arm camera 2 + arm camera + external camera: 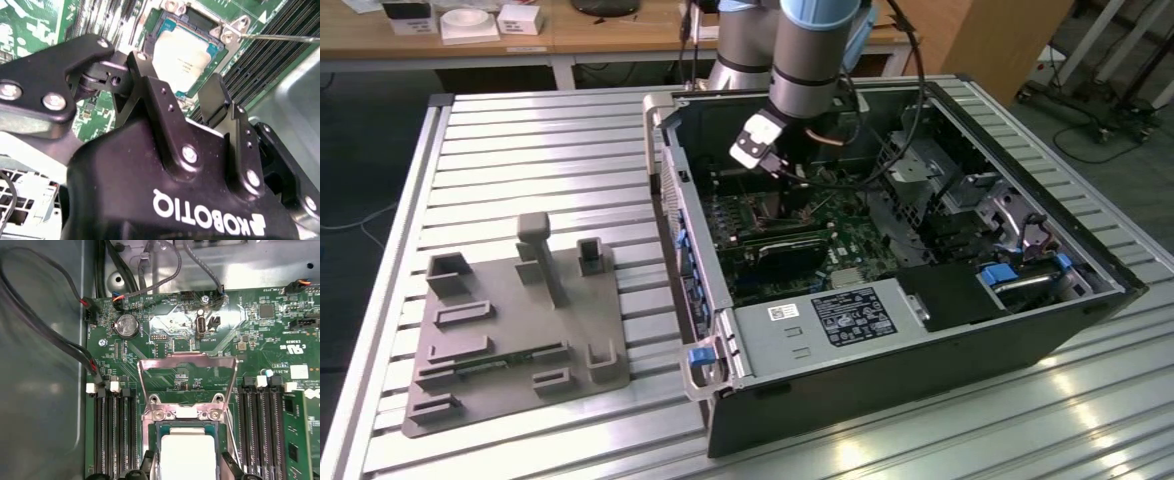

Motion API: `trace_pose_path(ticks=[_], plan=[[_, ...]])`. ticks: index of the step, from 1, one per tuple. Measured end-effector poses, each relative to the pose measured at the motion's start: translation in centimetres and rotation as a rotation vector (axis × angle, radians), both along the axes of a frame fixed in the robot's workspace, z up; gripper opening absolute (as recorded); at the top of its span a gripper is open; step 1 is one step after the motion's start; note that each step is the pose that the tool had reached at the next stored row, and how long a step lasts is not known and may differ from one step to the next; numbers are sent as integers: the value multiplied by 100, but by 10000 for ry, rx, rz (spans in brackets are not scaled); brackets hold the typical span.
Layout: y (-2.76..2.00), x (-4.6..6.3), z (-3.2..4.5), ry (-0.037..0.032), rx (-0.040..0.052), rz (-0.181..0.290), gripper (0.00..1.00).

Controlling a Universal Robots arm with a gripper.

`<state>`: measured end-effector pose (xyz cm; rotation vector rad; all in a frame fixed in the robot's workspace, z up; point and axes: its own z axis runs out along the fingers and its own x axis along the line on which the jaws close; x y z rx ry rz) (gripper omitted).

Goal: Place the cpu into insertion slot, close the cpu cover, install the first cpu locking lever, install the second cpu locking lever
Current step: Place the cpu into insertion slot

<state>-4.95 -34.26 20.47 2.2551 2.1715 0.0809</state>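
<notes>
- Silvery and flat, the cpu (187, 457) lies inside the insertion slot (165, 432). Its bright square lid is framed by the slot's dark teal rim, so we judge the first step done.
- The tool (174, 67) hangs straight over the insertion slot. Its black fingers (152, 95) are spread apart, one to each side of the slot, with nothing clamped between them. As far as we can tell, they stand clear of the chip.
- The cpu cover (186, 358) is swung up off the insertion slot and stands open from its hinge edge. It is a thin stamped metal frame, and green board shows through its cut-out centre. Closing it is not yet done.
- A thin bright wire lever (280, 37) runs out from a corner of the insertion slot. With the cover up, we take both locking levers to be unlatched, so three steps remain.
- Around the insertion slot, the motherboard (260, 340) is glossy green and crowded with small parts.
- Long, narrow black memory slots (112, 435) flank the insertion slot on both sides.
- A round, shiny coin cell (126, 326) sits beyond the raised cover, away from the slot.
- In the exterior view, the insertion slot lies deep in a dark sheet-metal computer case (881, 390) laid open on a ribbed aluminium counter (534, 150).
</notes>
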Motion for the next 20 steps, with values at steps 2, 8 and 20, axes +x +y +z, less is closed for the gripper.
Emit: trace_pose_path(ticks=[2,8,20], plan=[[0,0,42,1,1,-1,62],[0,3,137,6,1,0,54],[0,8,211,16,0,4,10]])
